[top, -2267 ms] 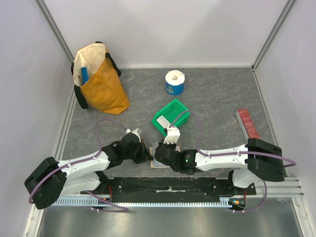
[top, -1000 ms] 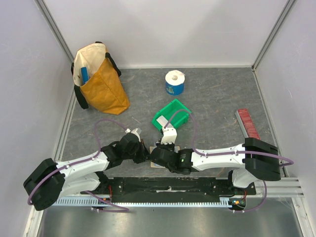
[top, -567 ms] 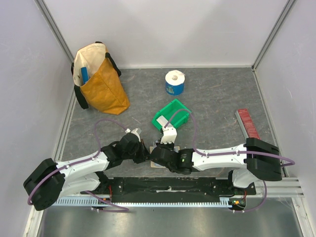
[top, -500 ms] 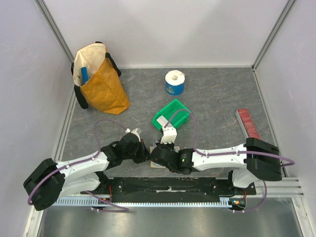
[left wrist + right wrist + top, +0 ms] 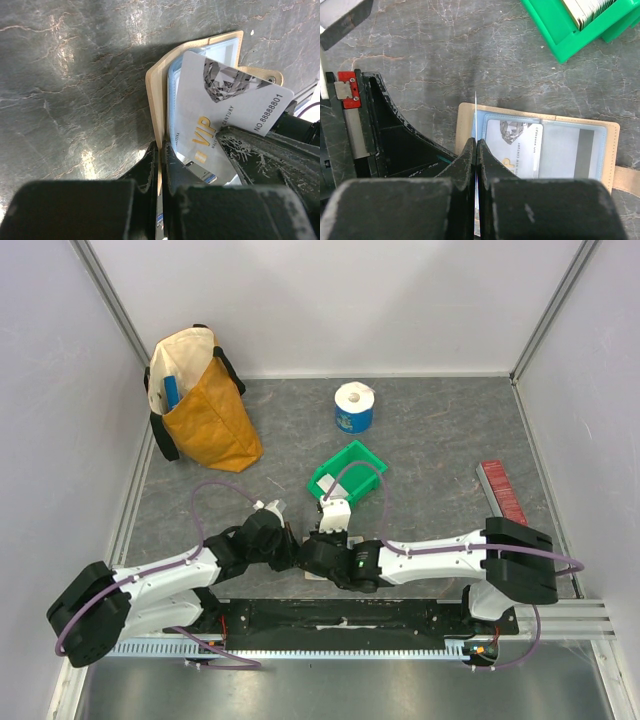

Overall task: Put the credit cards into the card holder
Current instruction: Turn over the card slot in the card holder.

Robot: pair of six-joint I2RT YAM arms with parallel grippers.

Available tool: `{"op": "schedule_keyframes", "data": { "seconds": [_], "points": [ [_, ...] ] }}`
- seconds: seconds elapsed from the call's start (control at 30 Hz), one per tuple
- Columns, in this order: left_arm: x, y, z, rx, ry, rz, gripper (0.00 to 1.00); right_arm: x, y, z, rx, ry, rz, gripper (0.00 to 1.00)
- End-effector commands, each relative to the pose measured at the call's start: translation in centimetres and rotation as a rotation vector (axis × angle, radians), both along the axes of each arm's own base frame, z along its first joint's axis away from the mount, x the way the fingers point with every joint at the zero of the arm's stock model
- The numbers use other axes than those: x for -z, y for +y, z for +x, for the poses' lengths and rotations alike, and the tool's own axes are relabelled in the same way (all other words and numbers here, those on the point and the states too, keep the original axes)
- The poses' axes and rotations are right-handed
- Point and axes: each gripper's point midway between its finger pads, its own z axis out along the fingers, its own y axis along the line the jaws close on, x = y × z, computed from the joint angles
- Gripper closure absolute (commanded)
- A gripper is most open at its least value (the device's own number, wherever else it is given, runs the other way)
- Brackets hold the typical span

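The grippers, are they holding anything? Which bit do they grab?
Right gripper pinches a white VIP card by one edge. Left gripper pinches the card holder by the edge of its tan cover.

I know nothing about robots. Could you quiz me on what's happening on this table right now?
1. True or false: the green bin is empty.
2. What is the right gripper holding? A) a white card B) a coin C) a pen
3. Which gripper is pinching the edge of the open card holder?
Key: 1. False; cards stand in it. 2. A. 3. The left gripper.
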Motion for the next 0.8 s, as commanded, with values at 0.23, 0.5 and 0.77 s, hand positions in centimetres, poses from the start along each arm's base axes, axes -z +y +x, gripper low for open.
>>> {"op": "schedule_keyframes", "data": {
  "seconds": [0.23,0.5,0.77],
  "points": [
    [-2.0,-0.7,0.8,-0.026,-0.034,-0.062,0.98,-2.0,0.0,-0.7,0.075,-0.138,-0.212,1.00],
    [-1.6,-0.5,0.6,-0.029,-0.031,-0.057,0.98,-3.2,-0.5,-0.7,0.099,-0.176,-0.240,1.00],
    [-1.1,-0.2,0.4,-0.032,-0.023,-0.044,0.98,-4.1,-1.4,-0.8,0.093,-0.179,-0.221,1.00]
  ]
}}
